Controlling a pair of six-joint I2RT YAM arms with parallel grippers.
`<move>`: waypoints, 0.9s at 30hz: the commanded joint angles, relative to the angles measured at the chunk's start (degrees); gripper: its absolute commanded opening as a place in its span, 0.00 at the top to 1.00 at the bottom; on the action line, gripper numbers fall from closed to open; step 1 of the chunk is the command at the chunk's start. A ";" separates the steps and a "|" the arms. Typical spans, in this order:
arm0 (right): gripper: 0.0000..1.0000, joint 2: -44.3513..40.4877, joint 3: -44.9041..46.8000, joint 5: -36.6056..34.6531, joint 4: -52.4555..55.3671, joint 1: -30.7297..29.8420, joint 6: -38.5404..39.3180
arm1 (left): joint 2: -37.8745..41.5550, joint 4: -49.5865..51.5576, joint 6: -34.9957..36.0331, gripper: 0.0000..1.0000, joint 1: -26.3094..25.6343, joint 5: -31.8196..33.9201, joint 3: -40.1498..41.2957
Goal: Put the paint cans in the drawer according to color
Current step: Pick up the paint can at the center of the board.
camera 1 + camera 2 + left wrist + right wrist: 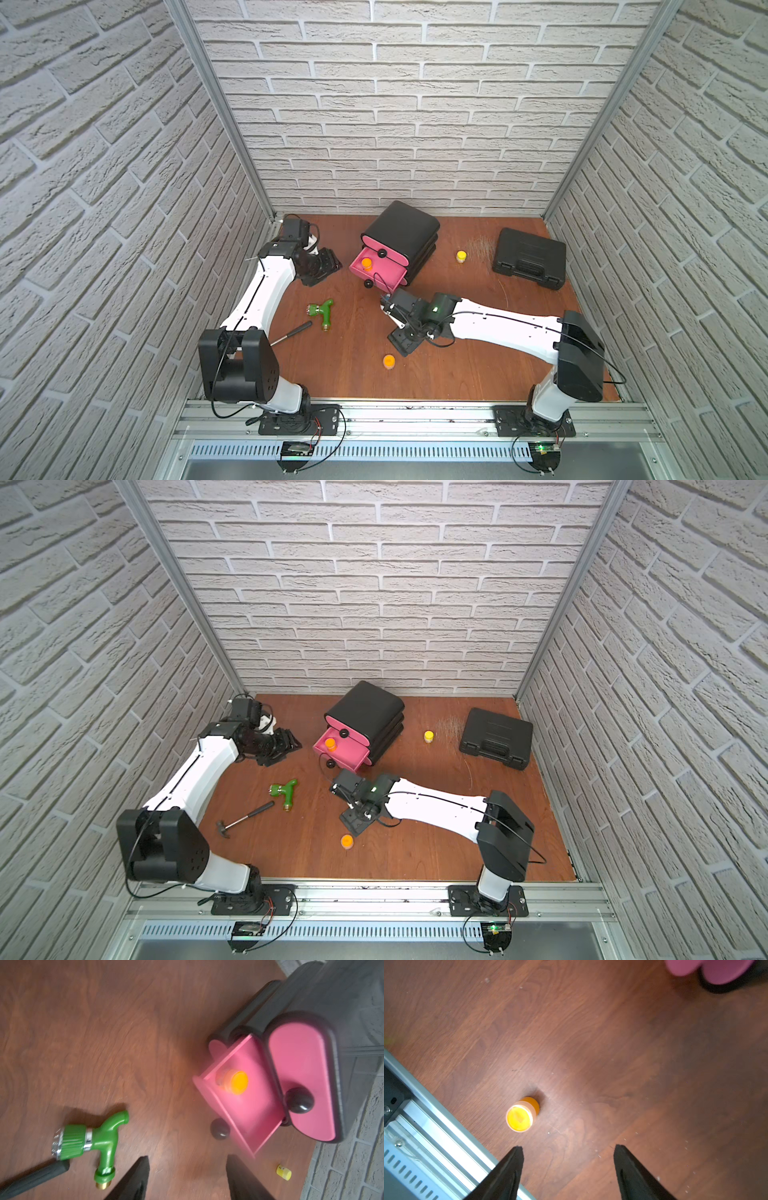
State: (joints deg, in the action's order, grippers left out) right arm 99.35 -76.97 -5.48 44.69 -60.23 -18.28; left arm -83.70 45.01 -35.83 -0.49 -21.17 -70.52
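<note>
Status: one orange can (366, 263) sits in the open middle drawer (388, 275) of the cabinet (405, 230). Remaining on the counter (478, 374): a second orange can (389, 361), just ahead of the right gripper (568, 1146), and a yellow can (461, 256) near the cabinet. No pink cans are visible. Both grippers stand parted and empty; the left gripper (188, 1157) faces the drawer. The left wrist view and both top views show the drawer interior; only a top view shows the hammer (245, 816) head.

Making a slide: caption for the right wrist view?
Open right hand facing an orange can standing on the table.
</note>
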 commanded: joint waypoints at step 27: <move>0.33 13.59 -6.79 -0.87 1.66 -6.13 2.10 | 3.33 -2.65 4.30 0.37 10.60 -11.35 7.86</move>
State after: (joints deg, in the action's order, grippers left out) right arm 112.97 -82.63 -6.28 45.01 -66.19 -15.94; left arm -79.81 43.68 -32.97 9.74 -31.55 -63.11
